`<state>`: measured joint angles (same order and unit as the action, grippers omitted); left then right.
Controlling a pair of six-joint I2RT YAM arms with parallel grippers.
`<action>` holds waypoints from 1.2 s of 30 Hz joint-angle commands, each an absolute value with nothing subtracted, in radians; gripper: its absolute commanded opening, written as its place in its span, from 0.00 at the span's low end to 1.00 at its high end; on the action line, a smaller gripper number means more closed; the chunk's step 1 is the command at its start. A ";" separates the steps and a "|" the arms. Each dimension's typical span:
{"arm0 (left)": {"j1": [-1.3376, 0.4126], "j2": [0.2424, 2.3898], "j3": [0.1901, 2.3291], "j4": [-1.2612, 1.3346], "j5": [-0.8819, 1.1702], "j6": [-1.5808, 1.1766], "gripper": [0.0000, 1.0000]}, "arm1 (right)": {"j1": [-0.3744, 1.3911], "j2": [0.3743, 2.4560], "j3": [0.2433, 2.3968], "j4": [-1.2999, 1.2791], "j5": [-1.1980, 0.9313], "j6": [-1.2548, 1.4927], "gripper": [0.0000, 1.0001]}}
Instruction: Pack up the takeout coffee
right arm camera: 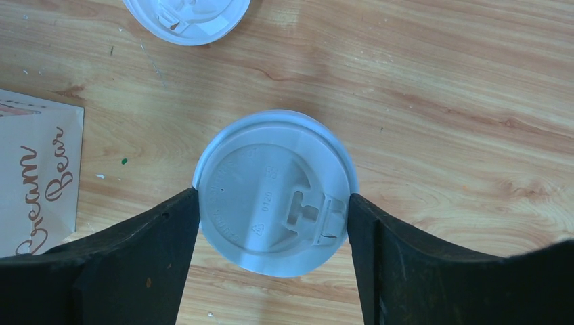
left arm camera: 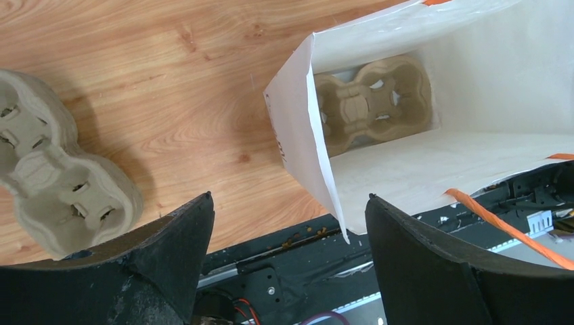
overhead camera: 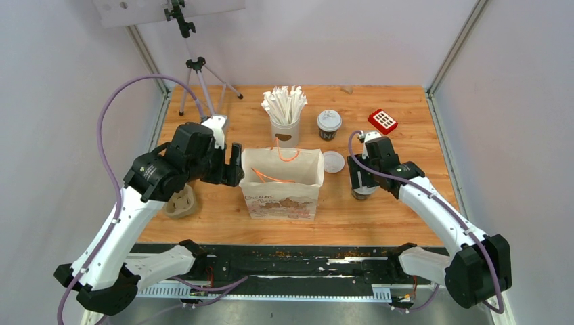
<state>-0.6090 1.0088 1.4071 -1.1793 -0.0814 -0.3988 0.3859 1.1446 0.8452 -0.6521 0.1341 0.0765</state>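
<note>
My right pincer (right arm camera: 273, 200) straddles a lidded cup (right arm camera: 257, 156) on the bench (overhead camera: 420, 135), arm stretched forward; clamped or not, I cannot tell. My left pincer (left arm camera: 289, 198) gapes beside the bag (overhead camera: 281, 196); the second cup (overhead camera: 329, 125) stands behind it.

Far cup (overhead camera: 329, 125), near cup (right arm camera: 274, 193): brown, white-lidded, upright, apart.

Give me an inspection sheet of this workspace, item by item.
Surface: wooden table, a few specks.
Job's things: one lidded cup at the back; second lidded cup under the right gripper; neither in the paper bag.
Clutter: loose lid, cup of sticks, red block, pulp carrier on table; another carrier inside bag.
Grippers: left gripper open at the bag's edge; right gripper flanks that cup's lid, grip unclear.
Cables: purple cable loops off each arm.
Surroundings: tripod back-left, plain walls.
</note>
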 commanded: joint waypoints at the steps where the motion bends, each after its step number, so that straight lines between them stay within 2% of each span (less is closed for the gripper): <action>1: -0.610 1.026 1.468 -1.179 -0.088 -0.425 0.88 | 0.391 1.125 0.925 -0.688 0.148 0.075 0.73; 16: -0.611 1.036 1.410 -1.057 -0.078 -0.548 0.77 | 0.407 1.045 1.245 -0.939 0.100 0.090 0.68; 22: -0.610 1.064 1.435 -1.063 -0.097 -0.507 0.72 | 0.503 1.053 1.459 -1.014 0.123 0.098 0.67; 28: -0.610 1.106 1.484 -1.100 -0.144 -0.465 0.69 | 0.609 1.055 1.579 -1.045 0.119 0.105 0.66; 36: -0.609 1.127 1.479 -1.075 -0.129 -0.487 0.65 | 0.713 1.020 1.589 -1.019 0.016 0.147 0.66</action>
